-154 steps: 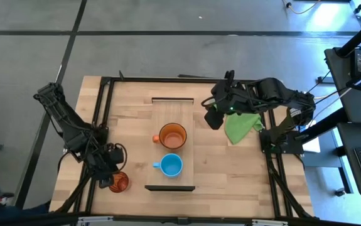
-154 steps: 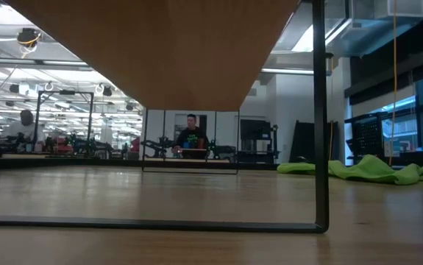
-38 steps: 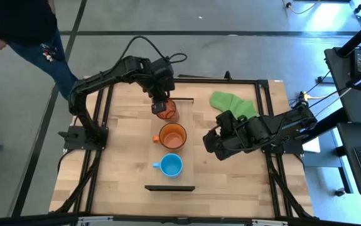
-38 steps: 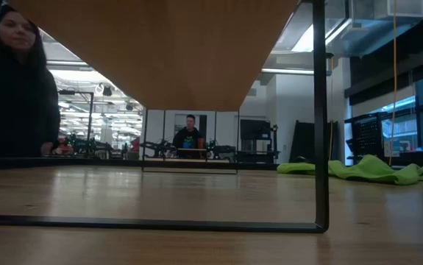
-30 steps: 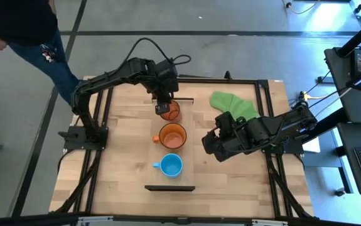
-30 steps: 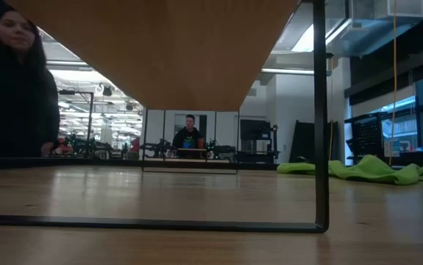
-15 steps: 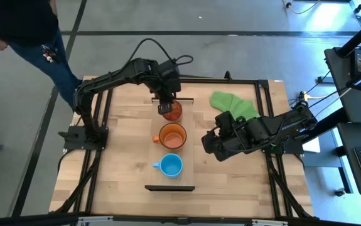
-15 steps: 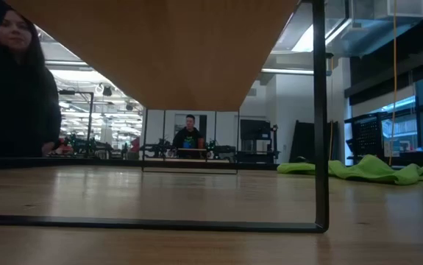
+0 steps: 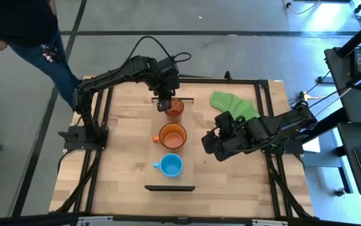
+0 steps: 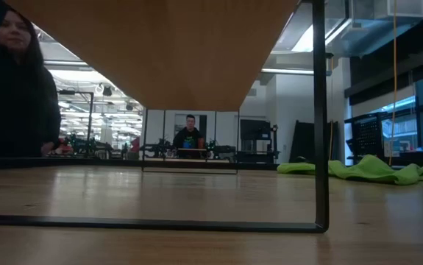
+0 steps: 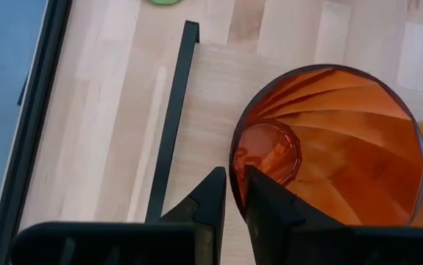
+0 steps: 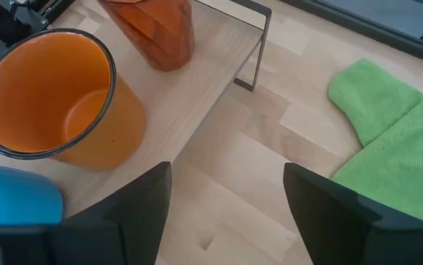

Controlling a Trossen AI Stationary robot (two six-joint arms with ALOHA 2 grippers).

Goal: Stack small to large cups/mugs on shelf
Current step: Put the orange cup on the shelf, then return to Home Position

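The reddish-orange translucent tumbler [image 9: 175, 108] is at the far end of the light-wood shelf [image 9: 186, 154], held by my left gripper [image 9: 162, 105]. It shows in the left wrist view [image 11: 329, 147] and leans in the right wrist view [image 12: 156, 29]. The orange mug [image 9: 172, 135] and the light-blue mug [image 9: 171, 165] stand upright on the shelf nearer to me. My right gripper [image 9: 210, 143] is open and empty beside the shelf's right edge, level with the orange mug [image 12: 49, 96]. My left gripper pinches the tumbler's wall at the rim [image 11: 232, 163], one finger [image 11: 212, 195] outside and one finger [image 11: 262, 195] inside. The fingers come from above, pointing down. The tumbler hangs mouth up, slightly tilted, over the shelf; whether its base touches the board, I cannot tell.
A green cloth [image 9: 233, 103] lies on the table at the far right, close to my right arm. The shelf's dark end strip [image 11: 171, 125] and metal leg [image 12: 259, 51] are next to the tumbler. A person [image 9: 23, 31] stands beyond the table's far left corner.
My left gripper has carried the tumbler a long way from the table's near left corner, up to the shelf's far end, still shut on its rim. My right arm has moved down and sideways; both mugs have kept still.
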